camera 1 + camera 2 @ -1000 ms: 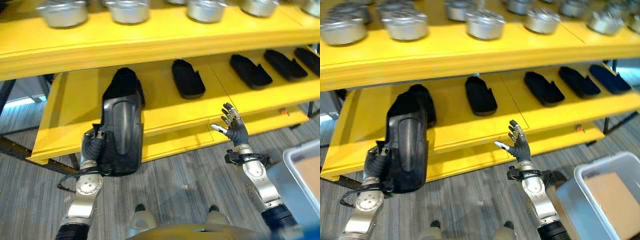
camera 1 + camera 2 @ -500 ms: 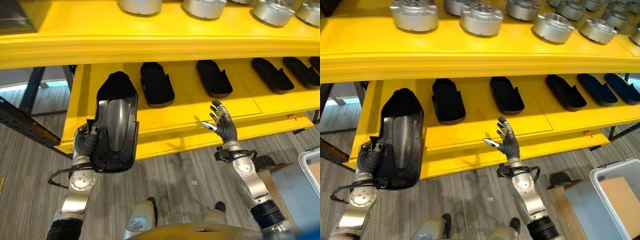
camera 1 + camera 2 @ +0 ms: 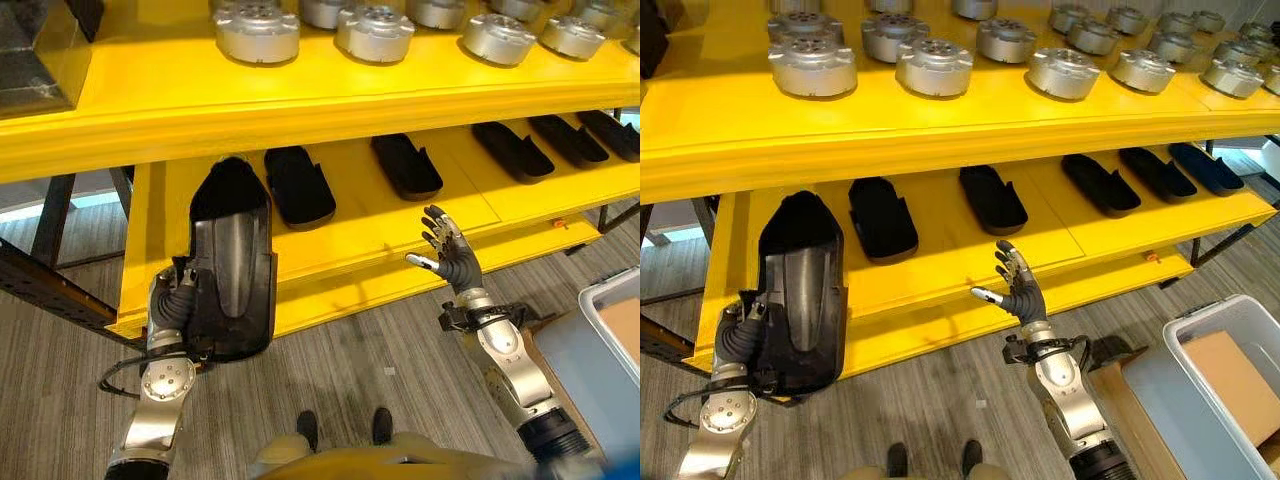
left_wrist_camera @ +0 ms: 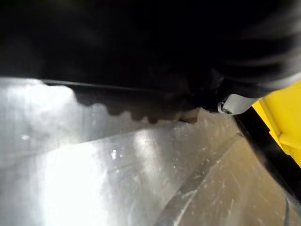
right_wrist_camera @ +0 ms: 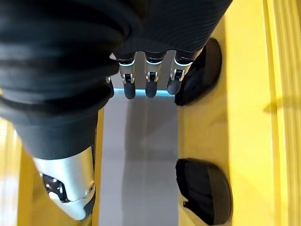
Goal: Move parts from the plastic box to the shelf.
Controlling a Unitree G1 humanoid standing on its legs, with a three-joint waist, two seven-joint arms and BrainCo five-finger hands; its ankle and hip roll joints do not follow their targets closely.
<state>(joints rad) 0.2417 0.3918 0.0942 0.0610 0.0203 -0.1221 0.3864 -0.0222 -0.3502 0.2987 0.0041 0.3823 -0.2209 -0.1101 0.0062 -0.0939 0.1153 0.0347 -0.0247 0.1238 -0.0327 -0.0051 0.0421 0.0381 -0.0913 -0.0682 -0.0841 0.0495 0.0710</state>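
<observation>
Large black part upright at the left end of the yellow shelf, top beyond the lower level's front edge; left hand curled round its lower left side (fingers behind it); right hand spread wide, empty, before the front edge; plastic box at far right.

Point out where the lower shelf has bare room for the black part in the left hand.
The left hand holds the large black part over the lower shelf's left end, bare up to the nearest small black part. Further right the black parts lie in a row; the front edge by the open right hand is bare.
</observation>
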